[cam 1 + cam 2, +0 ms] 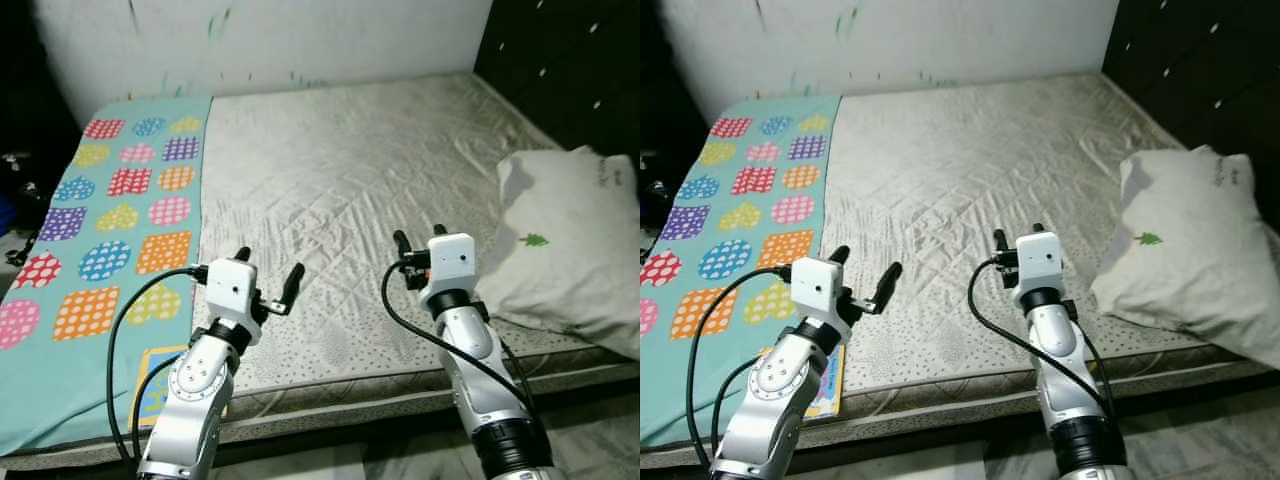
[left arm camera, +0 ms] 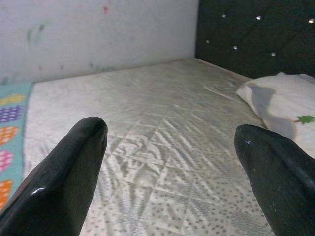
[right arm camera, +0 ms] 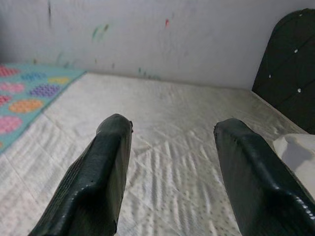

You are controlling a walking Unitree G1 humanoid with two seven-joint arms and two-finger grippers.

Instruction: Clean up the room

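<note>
A bare quilted mattress (image 1: 340, 170) lies before me. A teal blanket (image 1: 110, 220) with coloured dotted patches covers its left part. A white pillow (image 1: 575, 240) with a small green tree print rests at the right edge. My left gripper (image 1: 268, 268) hovers open over the mattress's front edge, nothing between its fingers (image 2: 74, 167). My right gripper (image 1: 420, 238) is raised open to the pillow's left, also holding nothing; its fingers (image 3: 103, 182) point across the mattress toward the wall.
A white wall (image 1: 270, 40) with paint marks runs behind the bed. A dark tufted headboard (image 1: 570, 70) stands at the right. A yellow and blue printed patch (image 1: 825, 385) lies at the blanket's front corner. Dark clutter (image 1: 15, 180) sits left of the bed.
</note>
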